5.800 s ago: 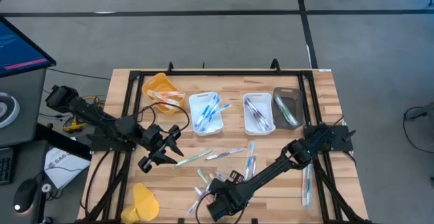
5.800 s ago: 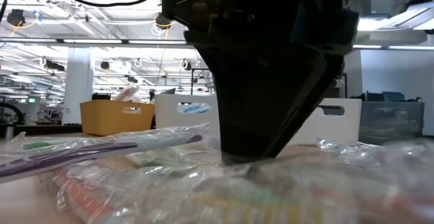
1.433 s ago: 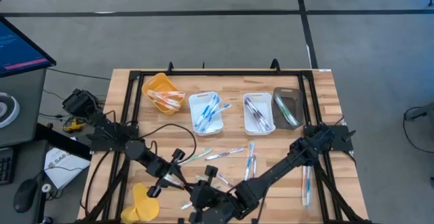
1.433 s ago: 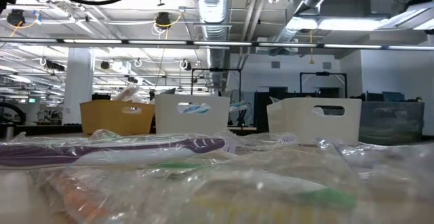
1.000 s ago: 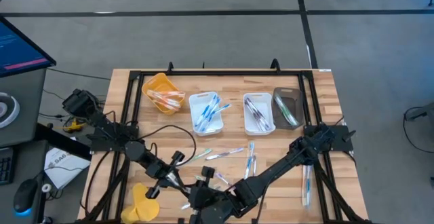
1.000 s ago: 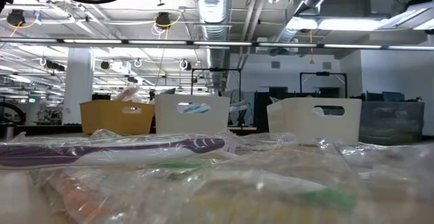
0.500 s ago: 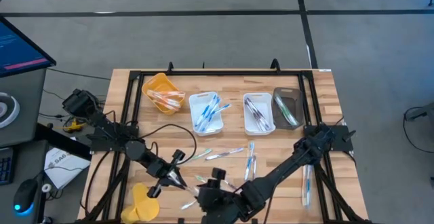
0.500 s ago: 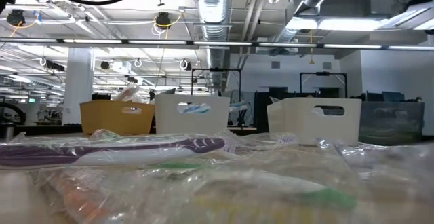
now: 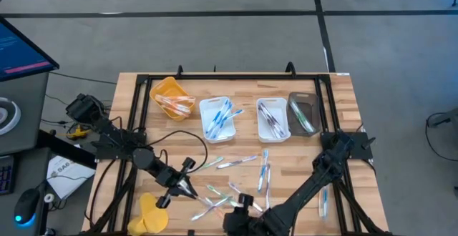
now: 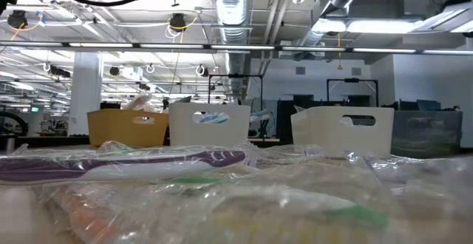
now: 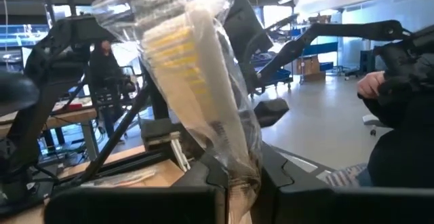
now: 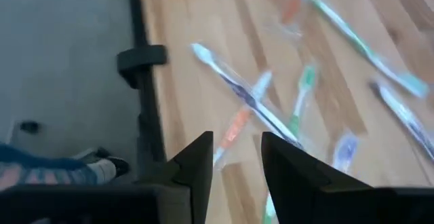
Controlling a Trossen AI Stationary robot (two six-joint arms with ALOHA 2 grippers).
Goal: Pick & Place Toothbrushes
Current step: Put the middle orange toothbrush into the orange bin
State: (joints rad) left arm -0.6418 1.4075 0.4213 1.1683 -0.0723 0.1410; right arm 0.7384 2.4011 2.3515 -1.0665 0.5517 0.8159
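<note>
Several wrapped toothbrushes (image 9: 247, 161) lie flat on the wooden table, between the trays and its near edge; more show close up in the low view (image 10: 148, 161). My left gripper (image 9: 183, 186) is at the near-left of the table, shut on a yellow-accented toothbrush (image 11: 196, 81) in a clear wrapper. My right gripper (image 9: 241, 209) hovers open at the near edge, over scattered toothbrushes (image 12: 298, 102), touching none. My left gripper pinches the wrapped toothbrush between its two fingers, at the wrapper's lower part (image 11: 234, 166). The rest of the toothbrush, with its yellow section (image 11: 180, 54), sticks out past the fingertips, clear of the table. Which end of the toothbrush is held, I cannot tell.
Four trays stand in a row at the far side: a yellow tray (image 9: 164, 88), two white trays (image 9: 204, 106) (image 9: 262, 105) and a dark tray (image 9: 299, 96), each with toothbrushes inside. A yellow object (image 9: 152, 213) lies at the near-left corner. A black frame (image 9: 136, 121) borders the table.
My right gripper has drawn back toward the table's near edge and up, uncovering the toothbrushes that lay under it. My left gripper has moved lower and toward the near edge, and has closed on its toothbrush.
</note>
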